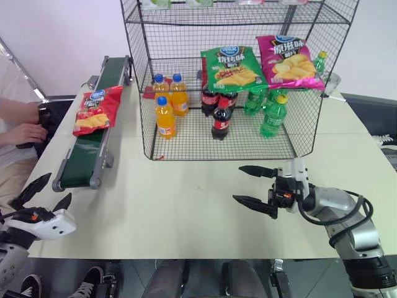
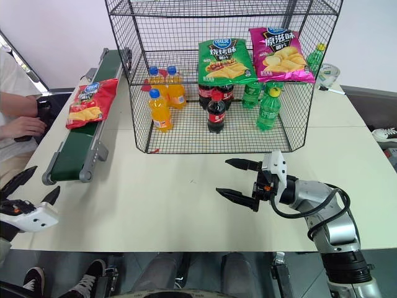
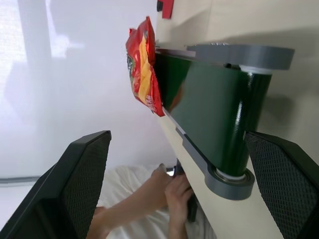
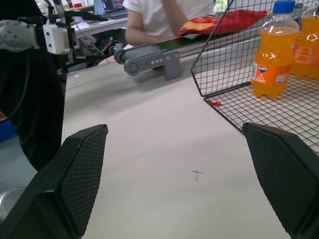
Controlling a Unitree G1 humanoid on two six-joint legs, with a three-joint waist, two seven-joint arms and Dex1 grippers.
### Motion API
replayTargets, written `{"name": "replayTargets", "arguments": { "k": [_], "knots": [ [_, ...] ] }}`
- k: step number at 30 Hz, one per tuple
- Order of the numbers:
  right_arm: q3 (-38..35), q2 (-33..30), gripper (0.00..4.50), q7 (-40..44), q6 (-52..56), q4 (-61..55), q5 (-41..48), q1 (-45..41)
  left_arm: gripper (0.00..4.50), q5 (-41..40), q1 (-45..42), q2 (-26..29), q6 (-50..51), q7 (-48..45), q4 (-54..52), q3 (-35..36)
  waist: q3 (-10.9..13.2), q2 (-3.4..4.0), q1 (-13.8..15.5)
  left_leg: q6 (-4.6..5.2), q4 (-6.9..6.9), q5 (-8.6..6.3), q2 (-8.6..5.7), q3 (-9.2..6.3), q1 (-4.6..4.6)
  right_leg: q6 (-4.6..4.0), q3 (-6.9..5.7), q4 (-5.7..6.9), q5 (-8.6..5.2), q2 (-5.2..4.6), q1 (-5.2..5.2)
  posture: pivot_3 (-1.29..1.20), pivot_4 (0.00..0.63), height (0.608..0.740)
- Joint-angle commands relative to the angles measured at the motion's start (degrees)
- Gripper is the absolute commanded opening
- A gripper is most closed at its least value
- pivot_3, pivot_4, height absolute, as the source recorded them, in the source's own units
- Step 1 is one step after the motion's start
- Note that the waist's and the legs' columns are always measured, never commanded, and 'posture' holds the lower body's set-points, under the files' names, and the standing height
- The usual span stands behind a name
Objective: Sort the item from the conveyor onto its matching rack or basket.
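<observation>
Spreading pale and broad under everything: a cream table point(image 1: 186, 211), backed by a white wall. Running along the table's left side, the conveyor point(image 1: 93, 139), dark green belt in a grey frame. Lying flat on that belt toward its far half, the red crisp bag point(image 1: 97, 110), untouched by either gripper. Standing at the table's far middle, the black wire rack point(image 1: 229, 81), holding orange soda bottles point(image 1: 165, 118), cola bottles point(image 1: 221, 119) and green bottles point(image 1: 272, 115), with a green crisp bag point(image 1: 232, 67) and a pink crisp bag point(image 1: 288, 61) propped above them. Resting at the far left edge, a person's hand point(image 1: 25, 132).

Hovering off the table's near left corner, the left gripper point(image 1: 44, 192), fingers spread wide, holding nothing. Hanging over the near right of the table, the right gripper point(image 1: 255, 185), pointing leftward, fingers likewise gaping wide, gripping nothing.
</observation>
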Motion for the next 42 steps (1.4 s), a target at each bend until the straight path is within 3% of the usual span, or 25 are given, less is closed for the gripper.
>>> {"name": "replayTargets", "arguments": {
  "k": [1, 13, 34, 38, 42],
  "knots": [
    [-0.6, 0.9, 4.5, -0.6, -1.2, -1.3, 0.3, -0.2, 4.45, -0.3, -0.3, -0.3, 1.8, 2.1, 0.1, -1.0, 0.0, 0.0, 0.0, 0.0, 0.0, 0.0, 0.0, 0.0, 0.0, 0.0, 0.0, 0.0, 0.0, 0.0, 0.0, 0.0, 0.15, 0.74],
    [-0.5, 1.0, 4.5, -1.3, -3.4, 0.1, -1.9, -1.5, 4.45, -0.2, -3.8, 0.4, 5.1, 5.5, 2.5, -6.9, 0.0, -0.01, 0.0, 0.0, 0.01, 0.0, 0.0, 0.0, 0.02, 0.01, -0.01, 0.02, 0.0, 0.01, 0.01, 0.0, 0.15, 0.74],
    [-1.2, 0.6, 4.5, -1.7, -3.9, 1.3, -2.9, -2.2, 4.45, -2.1, -5.3, 0.1, 7.5, 6.4, 1.6, -9.4, 0.0, -0.01, 0.0, 0.0, 0.01, 0.01, -0.01, 0.0, 0.03, 0.01, -0.01, 0.02, 0.01, 0.01, 0.02, 0.0, 0.15, 0.74],
    [-1.5, 0.4, 4.5, -1.9, -4.1, 1.8, -3.0, -2.4, 3.18, -4.2, -6.1, -0.1, 7.4, 4.7, 1.5, -10.0, 0.0, -0.01, 0.0, 0.0, 0.02, 0.01, -0.01, 0.0, 0.03, 0.01, -0.01, 0.03, 0.01, 0.0, 0.02, 0.0, 0.15, 0.74],
    [-2.0, 0.1, 4.5, -1.8, -4.4, 2.3, -3.3, -2.6, 1.16, -3.8, -6.8, 0.0, 8.5, 5.7, 1.3, -10.2, 0.0, -0.01, 0.0, 0.0, 0.02, 0.01, -0.01, 0.0, 0.04, 0.0, -0.01, 0.03, 0.01, 0.01, 0.03, 0.0, 0.15, 0.74]
  ]
}}
